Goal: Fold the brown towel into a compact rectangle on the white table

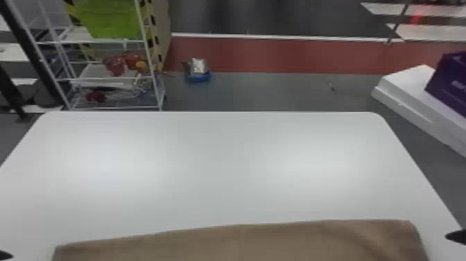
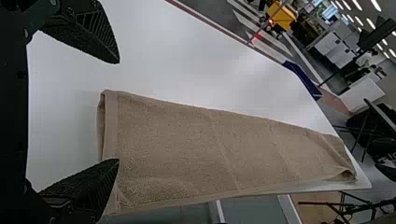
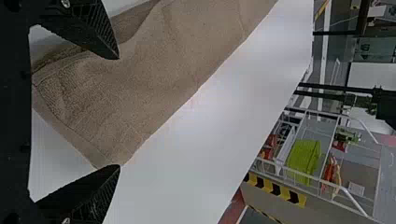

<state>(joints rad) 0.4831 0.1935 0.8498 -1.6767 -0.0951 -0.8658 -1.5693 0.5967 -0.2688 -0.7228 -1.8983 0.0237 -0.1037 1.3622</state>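
Note:
The brown towel (image 1: 242,243) lies as a long folded strip along the near edge of the white table (image 1: 222,166). At the bottom left corner is the tip of my left gripper (image 1: 5,256), left of the towel; my right gripper (image 1: 457,236) shows its tip at the right edge, just beyond the towel's right end. In the left wrist view, my left gripper (image 2: 119,111) stands open at one short end of the towel (image 2: 187,144). My right gripper (image 3: 119,112) is open too, its fingers spread around a corner area of the towel (image 3: 140,88), which looks rumpled there.
Past the table's far left stands a white wire rack (image 1: 152,76) with a green bin (image 1: 111,19). A blue tray (image 1: 198,77) rests on the floor behind the table. White boxes (image 1: 409,86) and a purple box (image 1: 449,83) are at the right.

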